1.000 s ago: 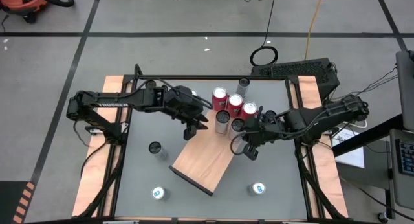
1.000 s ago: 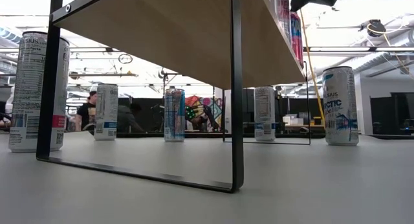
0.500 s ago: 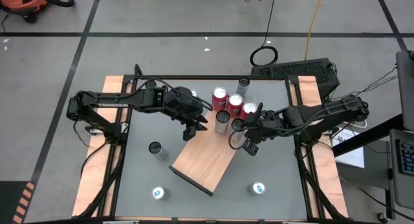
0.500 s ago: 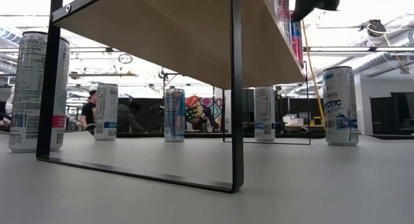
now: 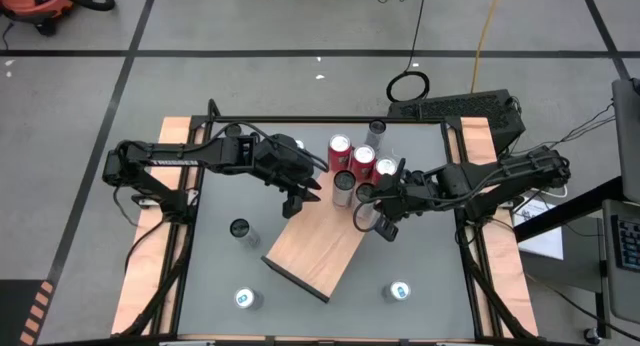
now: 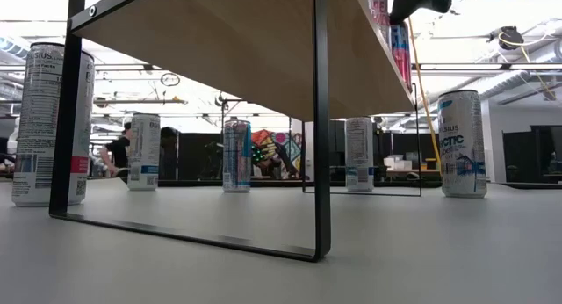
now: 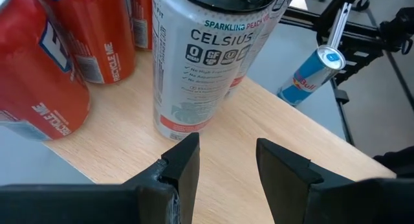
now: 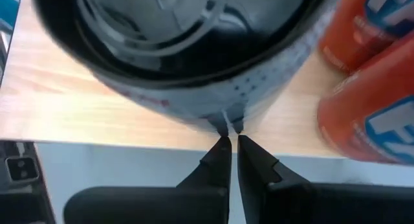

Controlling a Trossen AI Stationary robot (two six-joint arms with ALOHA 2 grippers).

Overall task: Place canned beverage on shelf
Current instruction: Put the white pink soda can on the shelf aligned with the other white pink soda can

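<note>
While both arms are reaching in over the shelf (image 5: 318, 248), what matters is the silver Celsius can (image 7: 206, 59) standing upright on the board's far end, just ahead of the left gripper (image 7: 226, 160), whose jaws are standing apart and empty with the can's base right beyond their gap. The can's long axis is running vertical, so a level approach from the left gripper (image 5: 301, 198) looks like the natural one, though I am only judging that. From the other side the right gripper (image 5: 385, 227) is hanging at the shelf's edge with its jaws pressed together on nothing, a dark-topped can (image 8: 194, 49) sitting just past their tips. The overhead view is showing the red cans (image 5: 351, 156) clustered beside the silver one (image 5: 344, 188), plus loose cans still waiting on the desk (image 5: 440, 296). Only the left wrist view is making the label and the clear gap readable; the low view is mostly showing the shelf's underside (image 6: 246, 49), and which arm is showing at its top I cannot say.
</note>
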